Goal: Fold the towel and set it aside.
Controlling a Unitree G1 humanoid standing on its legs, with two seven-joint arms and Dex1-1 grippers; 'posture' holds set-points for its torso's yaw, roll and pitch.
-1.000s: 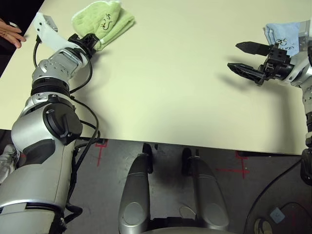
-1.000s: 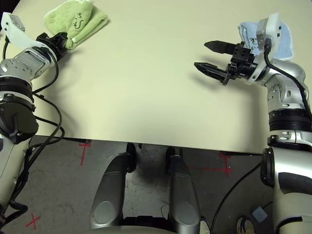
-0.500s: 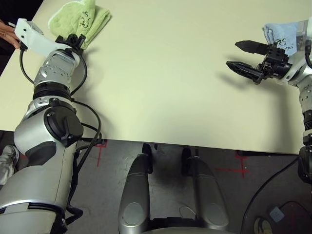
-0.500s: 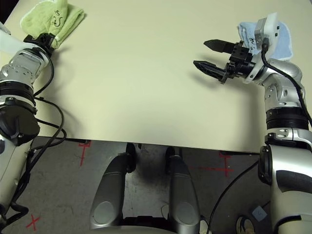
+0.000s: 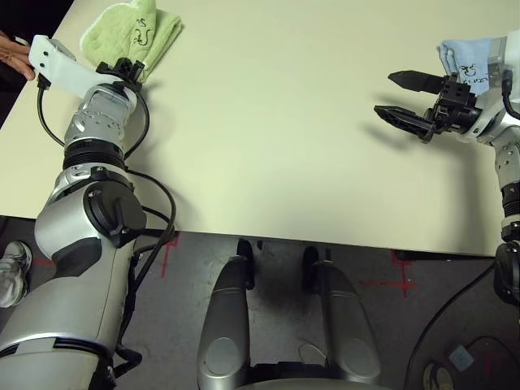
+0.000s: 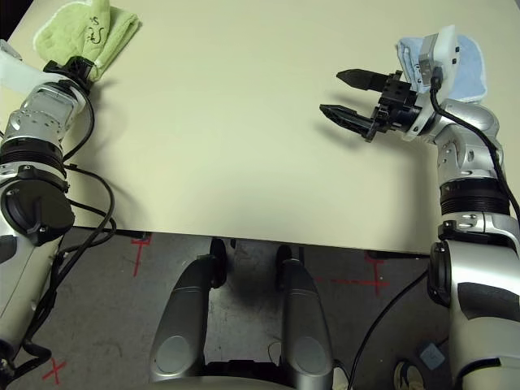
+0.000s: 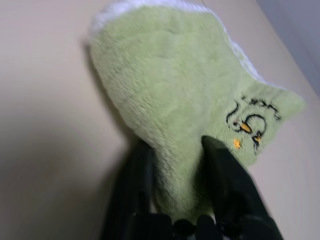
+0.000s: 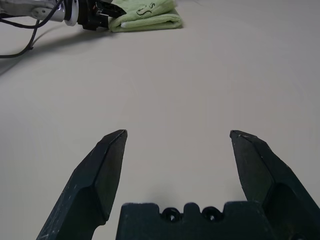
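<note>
The towel, lime-green terry with white edging and a small dark motif, lies folded at the table's far left corner. My left gripper is at its near edge. In the left wrist view the two black fingers stand parted, and the towel's folded edge lies between them. My right gripper hovers over bare table at the right, open and holding nothing. The right wrist view shows the towel far across the table beyond its spread fingertips.
A folded light blue cloth lies at the far right, behind my right wrist. A person's hand rests at the table's left edge, close to my left forearm. The table's front edge runs near my body.
A second ago my left arm carried the towel left and farther back toward the corner. Since half a second ago it has stayed put. The right gripper has barely moved.
</note>
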